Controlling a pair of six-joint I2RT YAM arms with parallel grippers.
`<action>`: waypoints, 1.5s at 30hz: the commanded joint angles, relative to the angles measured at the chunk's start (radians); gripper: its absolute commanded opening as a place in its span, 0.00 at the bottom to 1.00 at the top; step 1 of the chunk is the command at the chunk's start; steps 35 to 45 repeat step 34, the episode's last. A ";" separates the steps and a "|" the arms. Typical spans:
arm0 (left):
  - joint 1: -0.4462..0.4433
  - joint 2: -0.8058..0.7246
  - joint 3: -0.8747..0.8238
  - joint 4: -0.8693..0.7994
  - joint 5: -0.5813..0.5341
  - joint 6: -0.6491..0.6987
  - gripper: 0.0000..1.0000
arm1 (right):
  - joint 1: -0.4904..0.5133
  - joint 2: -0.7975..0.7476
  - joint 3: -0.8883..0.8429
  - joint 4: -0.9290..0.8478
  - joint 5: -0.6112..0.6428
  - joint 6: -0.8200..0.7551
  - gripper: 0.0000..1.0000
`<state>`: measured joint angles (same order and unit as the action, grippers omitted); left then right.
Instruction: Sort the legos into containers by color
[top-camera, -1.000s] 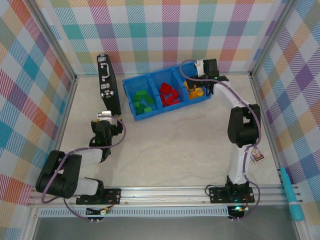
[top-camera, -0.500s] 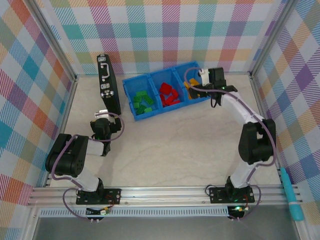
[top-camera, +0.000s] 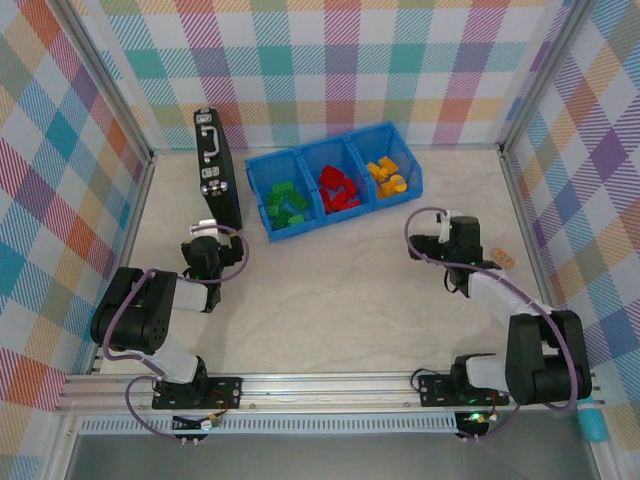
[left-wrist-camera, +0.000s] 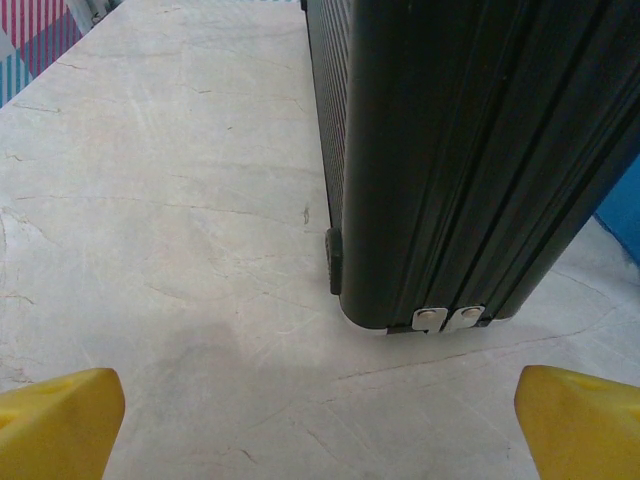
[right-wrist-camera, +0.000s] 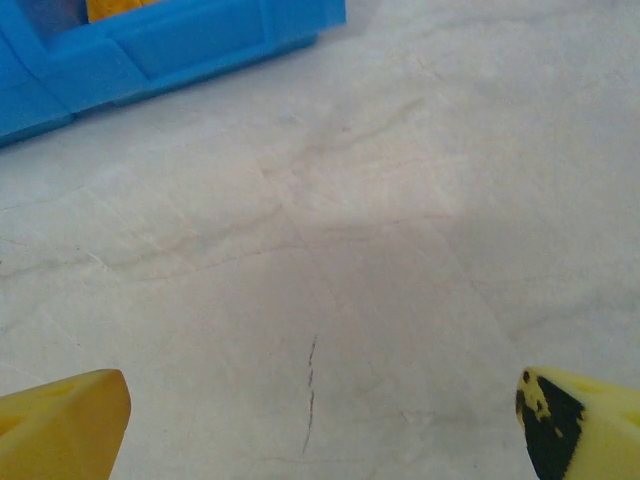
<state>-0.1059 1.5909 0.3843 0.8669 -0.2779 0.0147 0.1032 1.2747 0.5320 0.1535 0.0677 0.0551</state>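
Operator: Confirm layout, largest item first.

Technician: Desk (top-camera: 330, 300): pale marbled top, carrying everything. Black case (top-camera: 218, 170): standing on edge at far left, just beside the containers (top-camera: 256, 195); contact between the two not confirmable. Containers: one blue tray of three side-by-side compartments, at far centre, set at a slight angle.

Operator: Report the fingers.

Technician: Left fingers (left-wrist-camera: 55, 415): spread wide, holding nothing, low over the desk, aimed at the near bottom corner of the case, near it but apart. Right fingers (right-wrist-camera: 60, 420): spread wide, empty, low over bare desk, apart from the right end of the tray.

Operator: Locate the legos.

Technician: Legos (top-camera: 285, 205): green in the left compartment, red in the middle, yellow-orange in the right. Sorted by colour as far as visible from above; judged complete or close to it.

Operator: Advise on handling.

Technician: Expect light, rigid, smooth-sided plastic. Not fragile, but likely to skid or flip if pinched off-centre. Grip across two flat opposite sides, not over the studs. Take the topmost brick of a pile, away from the compartment walls. Leave the small tan block (top-camera: 503, 256) at the right of the desk, near the right arm: not a brick
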 joint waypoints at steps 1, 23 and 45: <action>0.008 -0.012 0.010 0.023 0.011 -0.014 1.00 | -0.001 -0.001 -0.035 0.320 0.024 -0.097 0.99; 0.021 -0.009 0.023 0.003 0.067 -0.010 1.00 | -0.104 0.262 -0.112 0.659 -0.121 -0.049 0.99; 0.023 -0.009 0.021 0.006 0.070 -0.009 1.00 | -0.104 0.266 -0.109 0.656 -0.121 -0.052 0.99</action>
